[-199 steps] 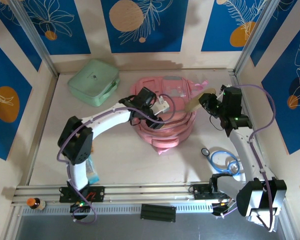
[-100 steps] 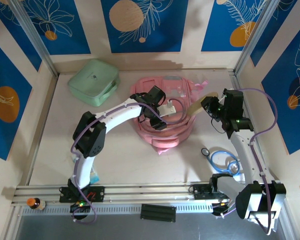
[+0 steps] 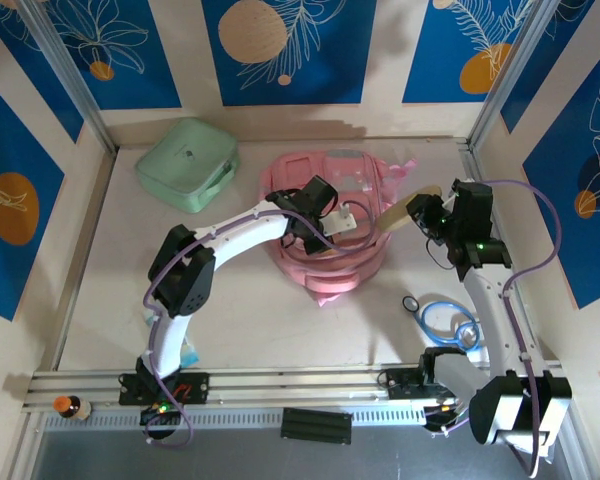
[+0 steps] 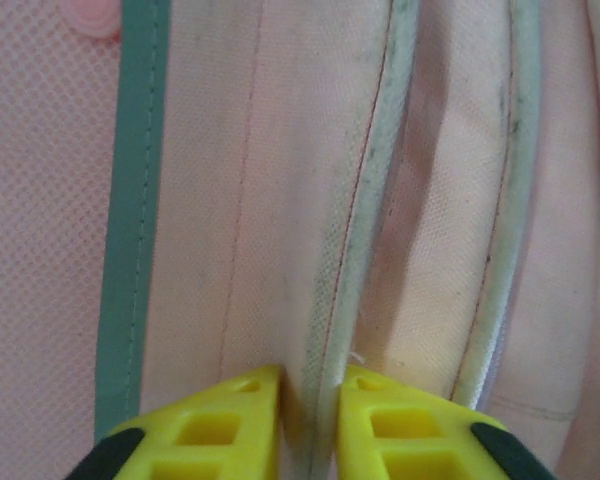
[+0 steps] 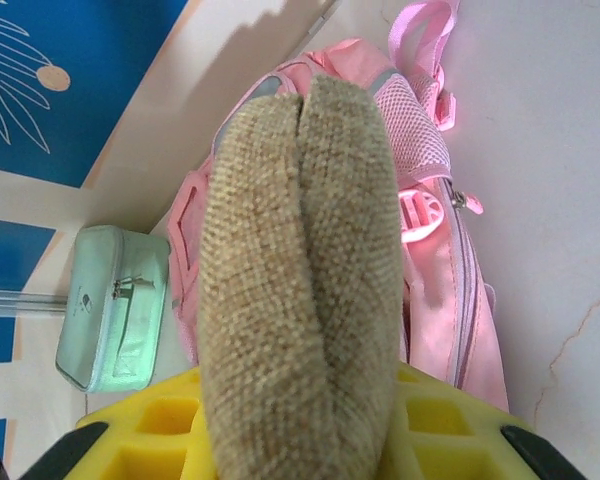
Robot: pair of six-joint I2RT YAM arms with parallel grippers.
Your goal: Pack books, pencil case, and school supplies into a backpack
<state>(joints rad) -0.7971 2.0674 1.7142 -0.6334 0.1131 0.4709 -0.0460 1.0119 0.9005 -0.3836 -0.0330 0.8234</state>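
Left fingers (image 4: 265, 400) pinched narrow on a seam of the soft pink fabric backpack (image 3: 330, 262) on the bench (image 3: 240, 315). Right fingers (image 5: 435, 420) gripped the beige-tan woven pencil case (image 5: 300, 250) beside it, not yet packed. Plenty left, I reckoned.

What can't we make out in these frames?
- Backpack contents: top view, left arm lies across it.
- Left gripper: left wrist view too close; jaws pinch a piped seam, which pocket is unclear.
- Right gripper: right wrist view, pencil case hides where the jaws grip; its near end is cut off by the bottom edge.
- Teal item beside the left arm: top view, arm hides most.
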